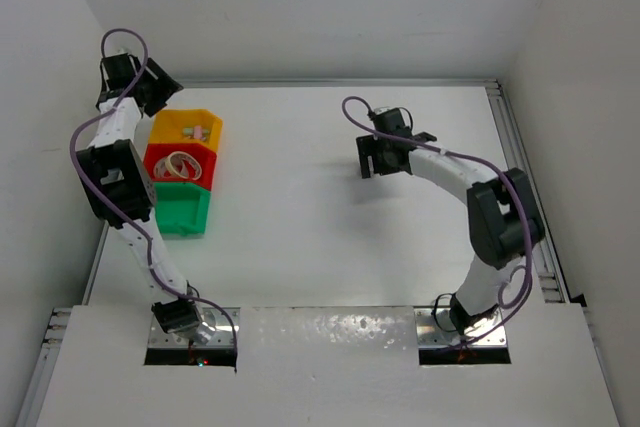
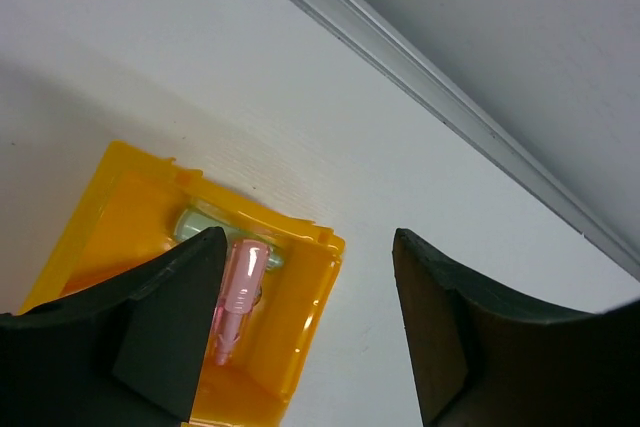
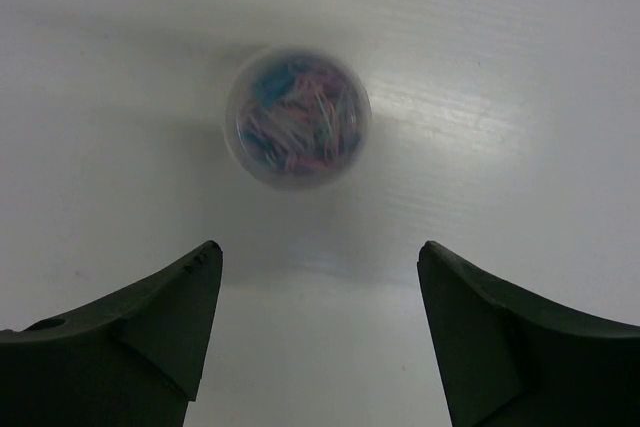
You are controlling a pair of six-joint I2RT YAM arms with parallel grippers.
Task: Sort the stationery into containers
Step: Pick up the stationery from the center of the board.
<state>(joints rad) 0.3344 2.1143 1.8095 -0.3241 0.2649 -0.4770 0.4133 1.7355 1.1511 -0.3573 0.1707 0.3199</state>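
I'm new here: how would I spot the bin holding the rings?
On the left side of the white table, three small bins stand in a row. It is the middle one, the red bin, between the yellow-orange bin farther back and the green bin nearer; only it holds pale rings.

Pink capsule (image 2: 240, 292) in yellow-orange bin (image 2: 100, 217)

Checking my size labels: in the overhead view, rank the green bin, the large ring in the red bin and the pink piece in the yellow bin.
Largest to smallest:
1. green bin
2. large ring
3. pink piece
All sit about equally far from the camera, so the order is safe.
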